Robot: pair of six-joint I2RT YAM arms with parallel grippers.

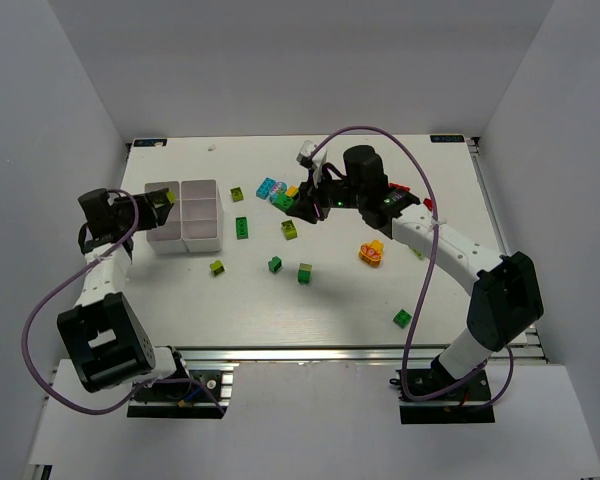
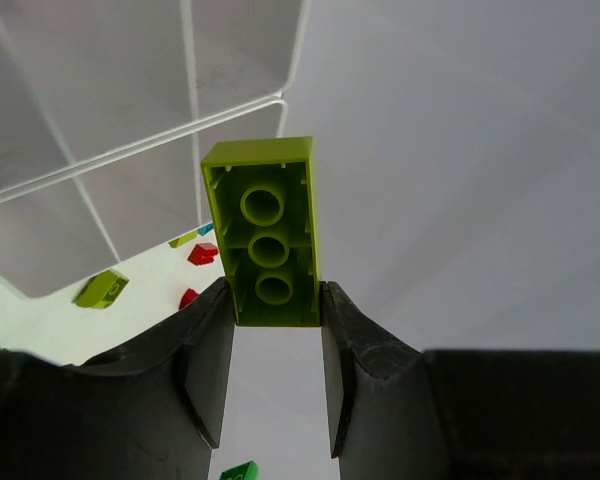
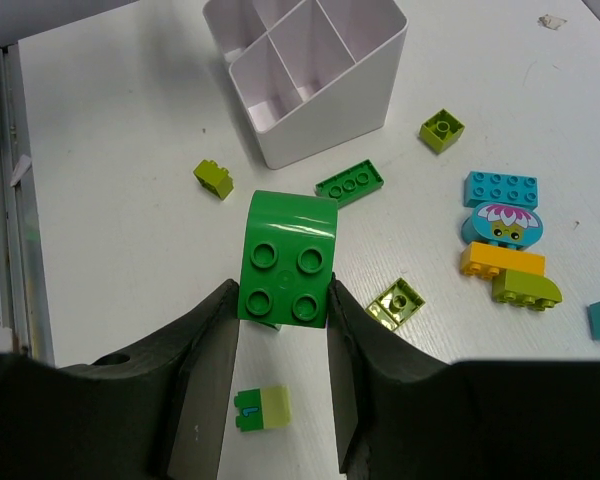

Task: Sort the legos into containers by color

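Left gripper (image 1: 166, 200) of mine hangs over the left part of the white plastic compartment tray (image 1: 220, 215) in the overhead view, its arm folded up short from the base and the wrist turned toward the tray. My right gripper (image 1: 292, 200) is far out over the white desk (image 1: 260, 300), arm stretched long, among the loose toy bricks (image 1: 305, 272).

From the left wrist, the jaws are closed to brick width on the lower end of an oblong lime-green plastic brick (image 2: 265, 230), its hollow underside facing the camera and its free end up against the thin tray walls. I cannot tell which compartment lies beneath. I judge I should centre the brick over one square, clear of the walls, before letting go.

From the right wrist, the jaws pinch a dark green four-stud plastic brick (image 3: 288, 258), lifted off the desk, the tray well apart ahead. It likely wants a different compartment from the lime one.
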